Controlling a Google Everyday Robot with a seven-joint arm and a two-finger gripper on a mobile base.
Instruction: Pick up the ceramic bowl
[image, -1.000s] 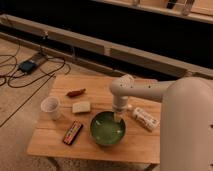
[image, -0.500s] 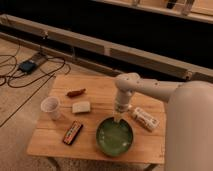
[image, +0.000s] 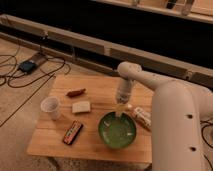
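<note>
Nearest the camera, the ceramic bowl (image: 117, 130) sits at the front right of the wooden worktop (image: 50, 137), its green inside facing the view. At its far rim the gripper (image: 119, 111) points down at a slant; whether the fingers are parted or gripping the rim cannot be told. The white arm (image: 170, 100) bends in from the right, elbow high, forearm slanting down above the bowl. Left lie a dark bar (image: 72, 132), a white cup (image: 51, 107), a pale block (image: 81, 107).

White cup (image: 50, 107), pale block (image: 81, 107) and candy bar (image: 72, 132) on table (image: 50, 142).
</note>
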